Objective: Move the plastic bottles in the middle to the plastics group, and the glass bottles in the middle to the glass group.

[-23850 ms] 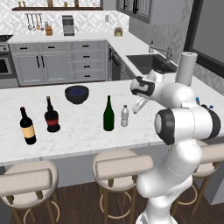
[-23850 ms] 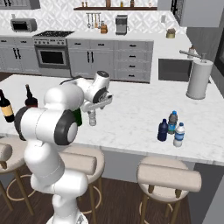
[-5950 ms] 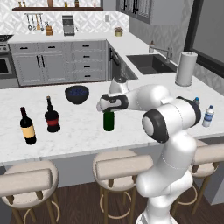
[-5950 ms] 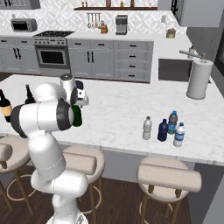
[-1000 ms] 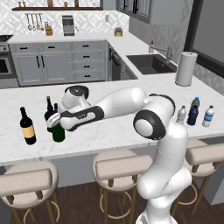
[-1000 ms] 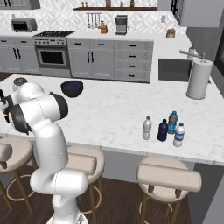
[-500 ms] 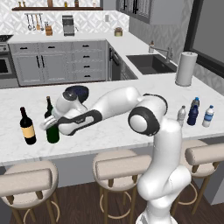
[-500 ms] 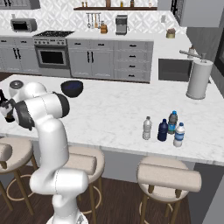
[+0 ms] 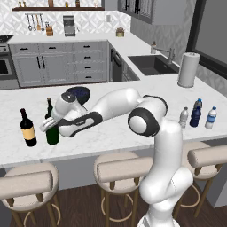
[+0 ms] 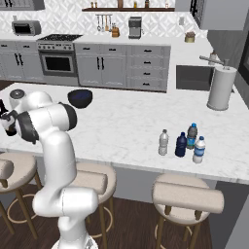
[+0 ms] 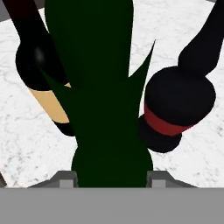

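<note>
Dark green glass, the tall bottle [image 9: 52, 131] is clamped between the fingers of the gripper [image 9: 48, 127] and stands on the marble counter [image 9: 115, 133], just beside the yellow-labelled bottle [image 9: 28, 129] and in front of the red-labelled bottle [image 11: 175, 105].

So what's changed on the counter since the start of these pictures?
The green bottle has gone from the middle of the counter to the left end, beside the yellow-label bottle and the red-label bottle, the pincer around it. The clear greyish bottle now stands by the blue-capped bottles on the right. The dark bowl and paper towel roll stayed.
</note>
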